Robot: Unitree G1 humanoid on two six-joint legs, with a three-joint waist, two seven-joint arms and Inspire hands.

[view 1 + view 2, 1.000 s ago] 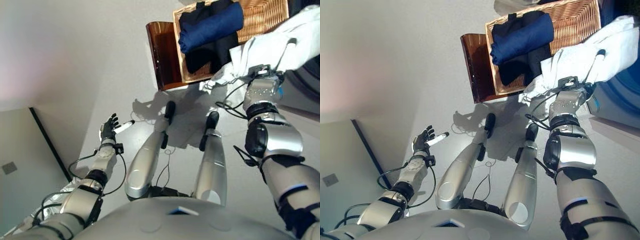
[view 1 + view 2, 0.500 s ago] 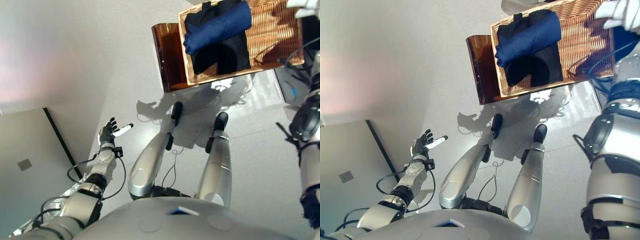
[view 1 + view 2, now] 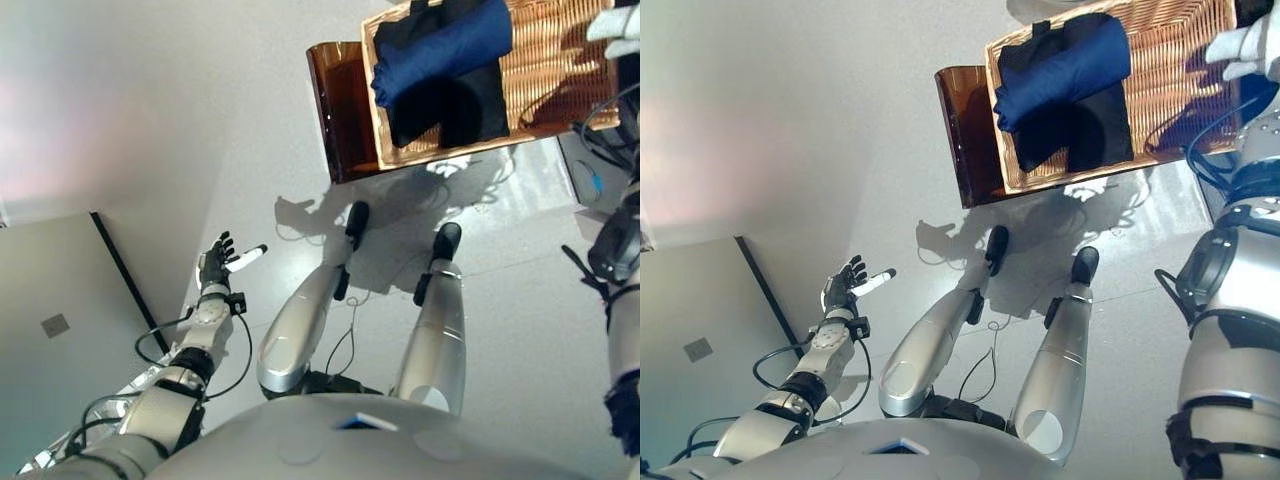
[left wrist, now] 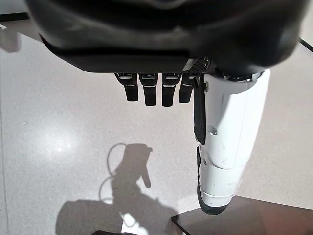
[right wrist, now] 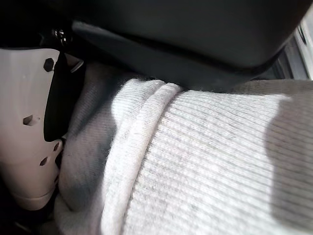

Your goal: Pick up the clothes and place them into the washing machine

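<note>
Right robot hand [image 5: 29, 127] is pressed into a pale grey ribbed knit garment [image 5: 205, 166]; white cloth shows at the far right beside the woven wicker basket [image 3: 1170, 60], presumably lifted toward the washer, which is out of view. Its fingers are closed on the cloth. Rolled navy garment [image 3: 1065, 65] and black clothes [image 3: 1090, 125] remain in the basket. Left robot hand [image 3: 213, 262] hangs empty over the floor, fingers relaxed.

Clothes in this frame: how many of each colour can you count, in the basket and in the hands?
Blue garments: 1, the rolled blue cloth in the wicker basket.
Black garments: 1, the black cloth under it; it may be more than one piece.
White garments: 1, the white knit held by the right hand.
Left hand: 0.
Total: 3.
</note>
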